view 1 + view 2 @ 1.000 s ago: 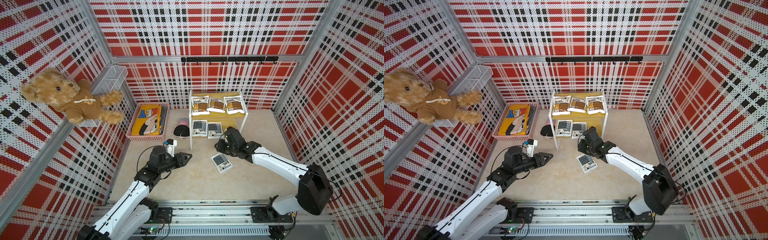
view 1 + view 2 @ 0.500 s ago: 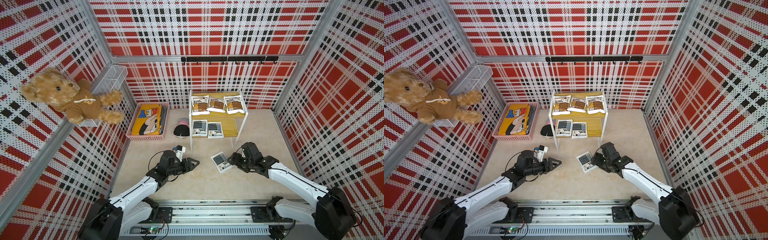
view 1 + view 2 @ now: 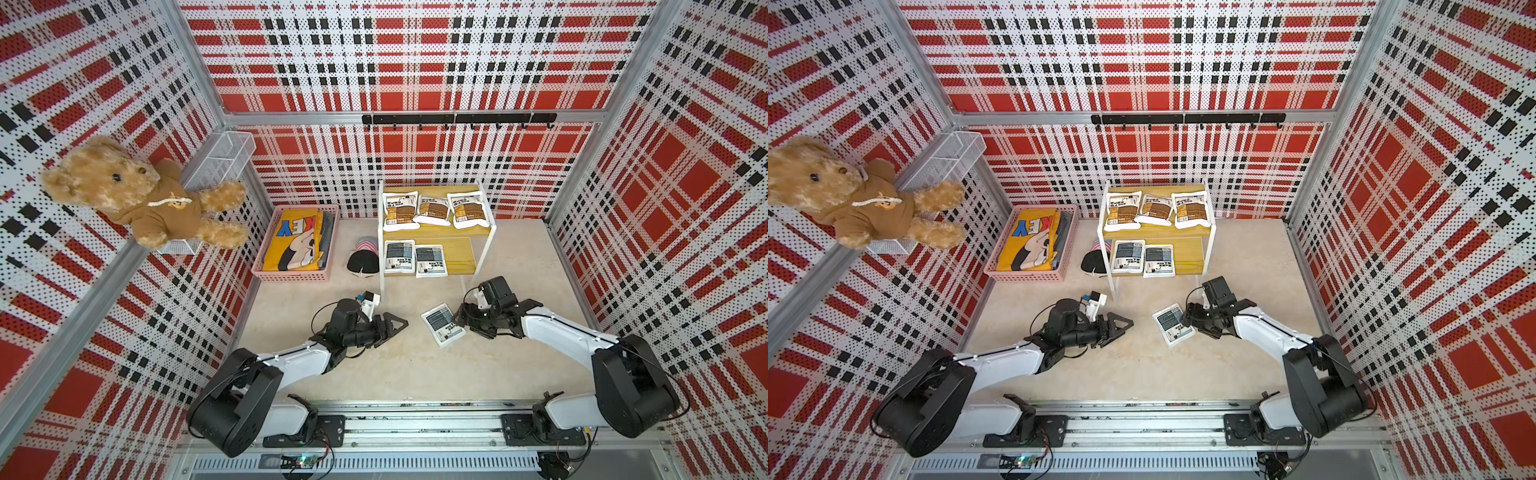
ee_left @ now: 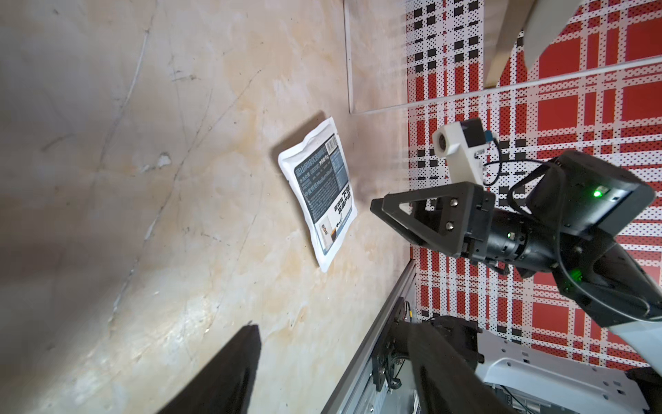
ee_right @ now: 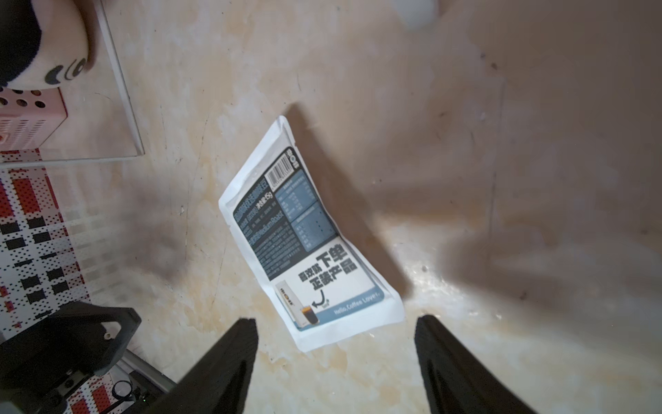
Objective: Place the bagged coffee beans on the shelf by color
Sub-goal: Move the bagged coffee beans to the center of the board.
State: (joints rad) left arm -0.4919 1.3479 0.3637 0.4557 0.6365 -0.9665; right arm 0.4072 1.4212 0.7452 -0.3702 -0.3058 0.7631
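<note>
One loose grey-panel bag (image 3: 442, 329) lies flat on the beige floor (image 3: 415, 374), label up and turned at an angle. It's out on the near side of the shelf (image 3: 459, 259), clear of its legs.

On the shelf itself, the far, upper board carries three brown-panel bags (image 3: 433, 209) in a row, side by side. The nearer, lower board has two grey-panel bags (image 3: 399, 256) at its left end, edge to edge, with bare wood to their right.

And here's the right gripper (image 3: 460, 322), sitting low at the loose bag's right edge with its jaws wide apart. From its wrist camera the bag's end lies between the two black fingers (image 5: 229, 358) (not clamped; whether a tip brushes the bag I can't tell).

The left gripper (image 3: 390, 328) is low over the floor to the left of the bag, pointing at it with bare floor between them. Its fingers are spread as well, nothing in them.

Further left, a pink basket (image 3: 291, 275) holds a folded yellow cloth (image 3: 293, 241), and a dark rounded thing (image 3: 363, 262) sits between basket and shelf. Up on the left wall a teddy bear (image 3: 137, 195) leans by a white wire basket (image 3: 220, 162), and a black hook rail (image 3: 457, 119) runs along the far wall.
</note>
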